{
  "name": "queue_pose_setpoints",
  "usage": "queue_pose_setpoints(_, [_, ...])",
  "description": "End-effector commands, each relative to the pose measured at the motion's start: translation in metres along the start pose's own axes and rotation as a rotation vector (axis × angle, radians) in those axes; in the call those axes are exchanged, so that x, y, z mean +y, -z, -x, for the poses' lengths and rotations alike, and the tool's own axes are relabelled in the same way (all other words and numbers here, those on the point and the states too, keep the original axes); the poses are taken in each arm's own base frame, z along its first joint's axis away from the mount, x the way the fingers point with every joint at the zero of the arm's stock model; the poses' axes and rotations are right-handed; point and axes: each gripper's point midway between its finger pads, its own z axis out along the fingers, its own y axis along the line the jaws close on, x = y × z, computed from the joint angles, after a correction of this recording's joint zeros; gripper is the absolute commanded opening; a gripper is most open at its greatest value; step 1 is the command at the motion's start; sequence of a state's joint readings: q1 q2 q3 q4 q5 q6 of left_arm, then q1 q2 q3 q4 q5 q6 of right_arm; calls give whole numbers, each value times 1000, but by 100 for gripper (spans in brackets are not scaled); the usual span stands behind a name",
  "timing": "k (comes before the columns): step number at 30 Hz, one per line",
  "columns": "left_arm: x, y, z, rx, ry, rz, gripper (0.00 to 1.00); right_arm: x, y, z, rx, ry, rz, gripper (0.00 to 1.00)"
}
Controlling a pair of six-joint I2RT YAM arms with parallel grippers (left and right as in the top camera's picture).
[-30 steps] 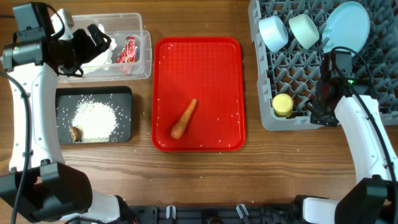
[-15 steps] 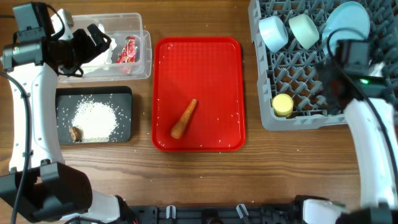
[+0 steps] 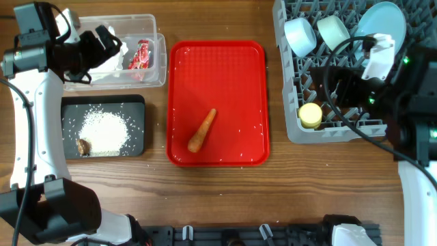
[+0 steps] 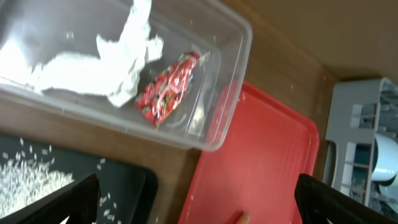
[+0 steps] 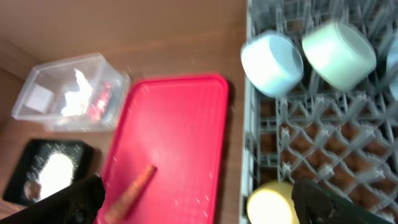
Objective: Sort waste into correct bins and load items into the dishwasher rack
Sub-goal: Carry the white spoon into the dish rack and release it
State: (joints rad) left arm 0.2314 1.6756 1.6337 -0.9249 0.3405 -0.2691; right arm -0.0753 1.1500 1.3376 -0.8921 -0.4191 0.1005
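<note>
The orange carrot (image 3: pixel 202 130) lies on the flat red serving tray (image 3: pixel 218 68); it also shows in the right wrist view (image 5: pixel 137 185). The clear tub (image 3: pixel 153 68) holds the crumpled white tissue (image 3: pixel 113 58) and the red wrapper (image 3: pixel 141 55). The black tray (image 3: pixel 136 102) holds rice (image 3: pixel 104 131) and the brown lump (image 3: pixel 84 146). The grey rack (image 3: pixel 293 130) holds the pale blue bowl (image 3: pixel 300 35), mint bowl (image 3: pixel 334 33), plate (image 3: pixel 379 24) and yellow cup (image 3: pixel 310 115). My left gripper (image 3: pixel 102 42) is open and empty above the tub. My right gripper (image 3: pixel 331 85) is open and empty, high above the rack. The spoon is out of view.
The left wrist view shows the tissue (image 4: pixel 118 62), the wrapper (image 4: pixel 168 93), the tub's rim (image 4: pixel 239 37) and the red tray (image 4: pixel 261 168). The right wrist view shows both bowls (image 5: pixel 272 62) and the cup (image 5: pixel 270 202). Stray rice grains dot the red tray.
My right arm has risen from the rack's front right corner and swung up over the rack, closer to the camera. The left arm and all objects have not moved.
</note>
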Motion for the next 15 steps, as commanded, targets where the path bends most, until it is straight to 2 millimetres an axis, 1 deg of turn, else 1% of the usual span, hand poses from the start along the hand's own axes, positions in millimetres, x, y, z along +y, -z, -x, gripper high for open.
queue_pose_setpoints(1, [-3, 1, 11, -42, -15, -12, 100, -17, -14, -20, 101, -16, -59, 100])
queue_pose_setpoints(3, [-3, 2, 11, -43, -12, -12, 100, -21, -13, -25, 120, -30, -85, 100])
queue_pose_setpoints(4, [-3, 2, 11, -43, -12, -12, 100, -25, -13, -25, 117, -28, -104, 100])
queue_pose_setpoints(7, [-3, 2, 11, -42, -12, -12, 100, -33, -13, -15, 78, -12, -153, 100])
queue_pose_setpoints(9, [-4, 2, 11, -41, -13, -17, 100, -33, -13, -7, 43, 0, -155, 100])
queue_pose_setpoints(12, [-16, 1, 7, -19, -7, -82, 100, -32, -12, 0, 18, 7, -153, 100])
queue_pose_setpoints(14, [-26, -5, -6, 37, -9, -115, 100, -35, -12, 0, 16, 8, -166, 100])
queue_pose_setpoints(15, [-30, -9, -15, 68, -26, -116, 97, -37, -11, 0, 15, 9, -182, 100])
